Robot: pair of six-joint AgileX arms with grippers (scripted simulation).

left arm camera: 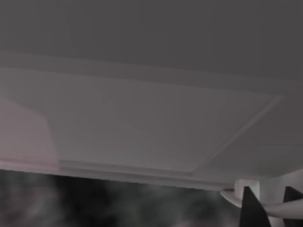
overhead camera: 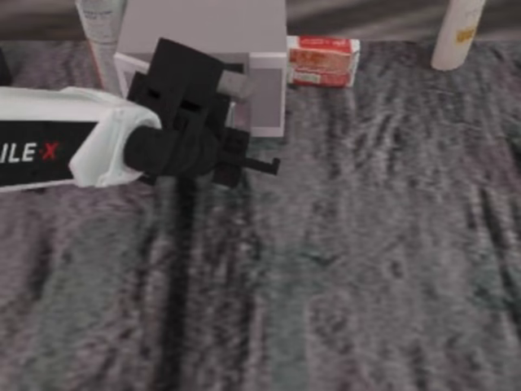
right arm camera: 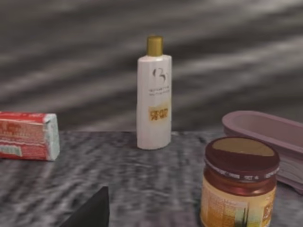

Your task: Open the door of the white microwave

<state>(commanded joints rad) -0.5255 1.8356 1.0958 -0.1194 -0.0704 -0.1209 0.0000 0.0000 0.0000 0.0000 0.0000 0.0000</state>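
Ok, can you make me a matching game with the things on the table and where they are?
Things:
1. boxy white microwave
2. red-and-white carton
3. white bottle with a gold cap
4. brown jar with a dark lid

Places:
A. beside the pink tub
B. far right of the table
C. under the left gripper
D. right of the microwave

Pairs: 1-C, 2-D, 3-B, 4-A

Red carton (overhead camera: pixel 323 61) beside white microwave (overhead camera: pixel 244 32) (touching), table front (overhead camera: pixel 342 285) open
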